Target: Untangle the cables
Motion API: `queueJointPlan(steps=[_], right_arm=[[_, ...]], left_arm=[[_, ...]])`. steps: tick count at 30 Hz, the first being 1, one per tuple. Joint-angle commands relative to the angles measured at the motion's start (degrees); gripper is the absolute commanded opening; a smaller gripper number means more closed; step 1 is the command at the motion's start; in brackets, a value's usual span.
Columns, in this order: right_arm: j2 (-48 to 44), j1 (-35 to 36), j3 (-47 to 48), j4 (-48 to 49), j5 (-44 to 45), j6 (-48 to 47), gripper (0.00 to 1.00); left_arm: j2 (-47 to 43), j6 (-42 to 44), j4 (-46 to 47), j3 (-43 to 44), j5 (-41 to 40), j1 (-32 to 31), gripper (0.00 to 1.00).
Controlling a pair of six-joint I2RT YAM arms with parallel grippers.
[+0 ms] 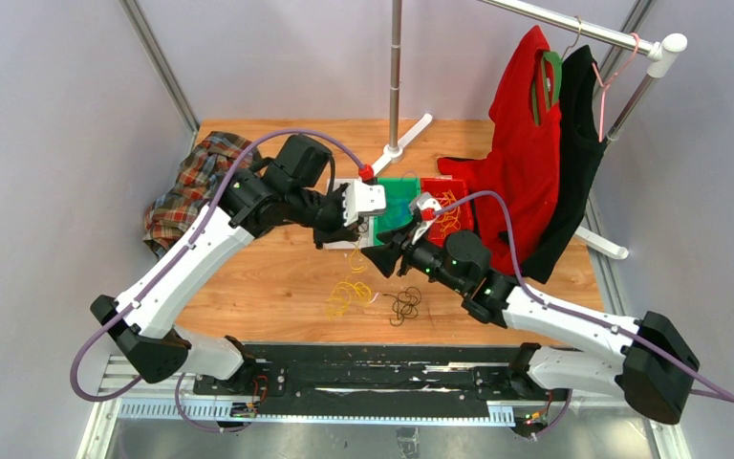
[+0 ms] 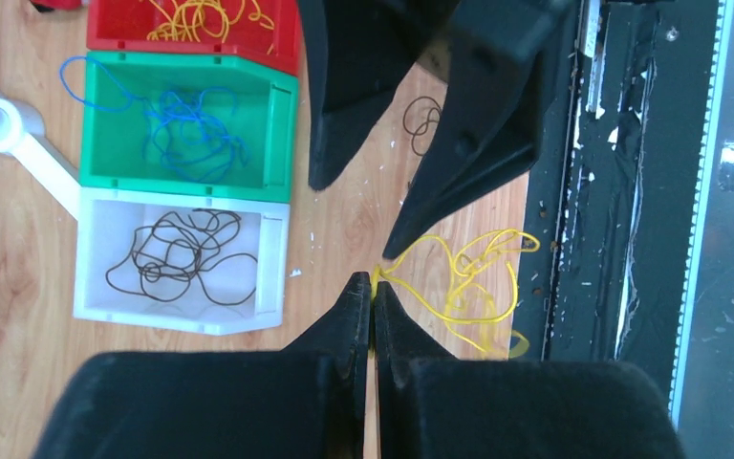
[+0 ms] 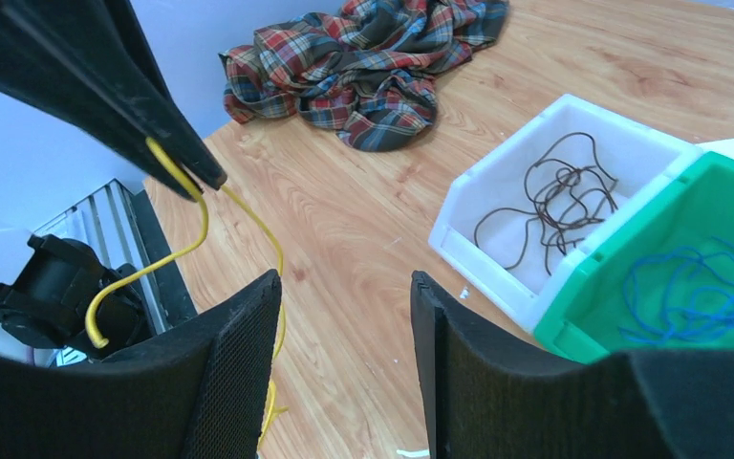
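Note:
My left gripper (image 2: 374,279) is shut on one strand of the yellow cable (image 2: 468,283) and holds it off the wooden table. The rest of that cable trails down to a loose curl on the table (image 1: 347,295). My right gripper (image 3: 344,277) is open and empty, right beside the left gripper's tips, which pinch the yellow strand (image 3: 180,251) at the upper left of the right wrist view. A small black cable (image 1: 404,304) lies loose on the table. In the top view the left gripper (image 1: 357,237) and the right gripper (image 1: 383,256) nearly meet.
Three bins stand in a row: white (image 2: 277,268) with a black cable, green (image 2: 282,134) with a blue cable, red (image 2: 287,48) with yellow cables. A plaid cloth (image 1: 191,186) lies far left. A clothes rack with red and black garments (image 1: 535,143) stands at the right.

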Motion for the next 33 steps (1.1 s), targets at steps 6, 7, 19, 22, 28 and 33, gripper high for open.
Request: queueJointPlan(steps=[6,7,19,22,28,33], right_arm=[[6.5,3.7,5.3,6.9,-5.3,1.8,0.53],[6.6,3.8,5.1,7.3,-5.1,2.2,0.52],[6.4,3.8,5.7,3.7,5.7,1.7,0.01],[4.6,3.5,5.7,2.8,9.4,0.8,0.01],[0.0,-1.4,8.4,-4.9,14.0,-0.1,0.01],[0.3,-8.3,13.4,-15.0,21.7,-5.8,0.00]], left_arm=[[-1.3,-1.4,-1.7,4.9,3.4,0.0,0.00],[-1.4,-1.2,-1.7,5.1,3.4,0.0,0.00],[-1.3,-1.3,-1.7,6.5,4.8,0.0,0.00],[-1.1,-1.2,-1.6,6.3,4.6,0.0,0.00],[-0.9,-2.4,0.0,2.4,2.6,0.0,0.27],[-3.3,-3.3,4.1,-2.0,0.1,0.0,0.99]])
